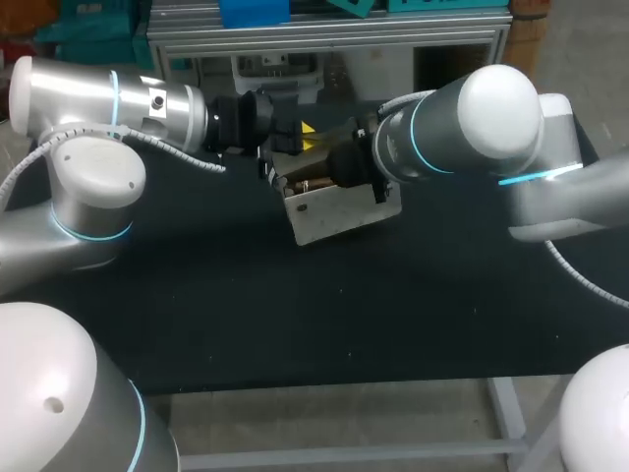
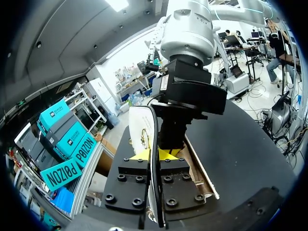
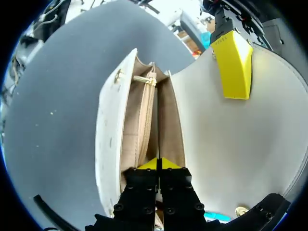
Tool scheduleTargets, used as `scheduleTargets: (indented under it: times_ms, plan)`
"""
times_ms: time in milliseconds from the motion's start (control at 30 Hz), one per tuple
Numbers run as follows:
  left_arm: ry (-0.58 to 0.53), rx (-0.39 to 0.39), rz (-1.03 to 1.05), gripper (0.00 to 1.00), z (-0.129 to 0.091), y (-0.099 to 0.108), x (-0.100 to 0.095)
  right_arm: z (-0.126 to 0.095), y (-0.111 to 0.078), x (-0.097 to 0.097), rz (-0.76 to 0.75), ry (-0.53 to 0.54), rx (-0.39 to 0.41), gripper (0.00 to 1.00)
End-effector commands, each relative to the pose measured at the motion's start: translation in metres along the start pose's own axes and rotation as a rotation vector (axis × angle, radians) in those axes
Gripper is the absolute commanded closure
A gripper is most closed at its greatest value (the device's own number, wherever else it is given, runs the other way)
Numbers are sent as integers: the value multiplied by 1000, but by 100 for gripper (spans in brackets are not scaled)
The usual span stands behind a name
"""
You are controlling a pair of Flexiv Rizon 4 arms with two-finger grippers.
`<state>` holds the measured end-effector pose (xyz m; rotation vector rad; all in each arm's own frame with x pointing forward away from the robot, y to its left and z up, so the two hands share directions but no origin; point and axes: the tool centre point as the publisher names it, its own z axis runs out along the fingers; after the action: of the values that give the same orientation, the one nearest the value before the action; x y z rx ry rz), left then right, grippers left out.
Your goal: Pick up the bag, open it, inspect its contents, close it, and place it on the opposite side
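Our left hand is pinched shut on the edge of the bag's flap. In its own wrist view the thin white edge runs up between the two yellow tips, which press on it from either side. Our right hand is closed too, its yellow tips almost meeting on a thin tan inner wall at the mouth of the bag.

Ahead of the right hand the bag stands open. Its white front wall is to one side of the fingers. Next to that wall is a tan zip pocket with a gold pull at its far end, and beside the pocket lies a second, narrower tan compartment. We see nothing lying loose in either space, though the depths are hidden behind the hand. On the other side the flap is folded back, wide and flat. One yellow fingertip of the left hand lies on its far edge.

In the head view the two hands meet in the upper middle of the frame, the left arm coming in from the left and the right arm from the right. The bag hangs just under them with its mouth turned up toward the hands and its white body slightly tilted. The black table lies below it. We cannot tell whether the bag's lower edge touches the table.
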<state>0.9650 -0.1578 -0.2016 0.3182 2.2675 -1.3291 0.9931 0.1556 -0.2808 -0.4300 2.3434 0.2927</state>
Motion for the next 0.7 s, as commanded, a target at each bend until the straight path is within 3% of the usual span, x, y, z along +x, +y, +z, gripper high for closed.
scheduleTargets:
  times_ms: [33,67,133,200,267,333,367,467,700]
  plan:
    - [-7,-13,-6,100,1,1,5,-20,3,-2,-3,-62,8,100]
    - [-7,-17,-7,100,0,1,6,-23,4,-3,-4,-71,9,94]
    - [-7,-20,-10,100,-1,1,7,-29,4,-6,-4,-89,12,70]
    - [-7,-22,-10,100,-2,0,9,-33,5,-8,-1,-107,16,58]
    - [-8,-25,-10,100,-3,-1,11,-37,5,-10,-1,-117,20,54]
    - [-11,-28,-10,100,-5,-3,12,-40,5,-11,0,-126,21,55]
    - [-12,-28,-11,100,-5,-4,13,-42,6,-11,-1,-132,22,62]
    - [-16,-48,-30,100,-8,-6,14,-48,8,-11,-1,-150,23,100]
    - [35,-69,-128,100,-11,-12,16,-76,14,-11,-9,-201,26,100]
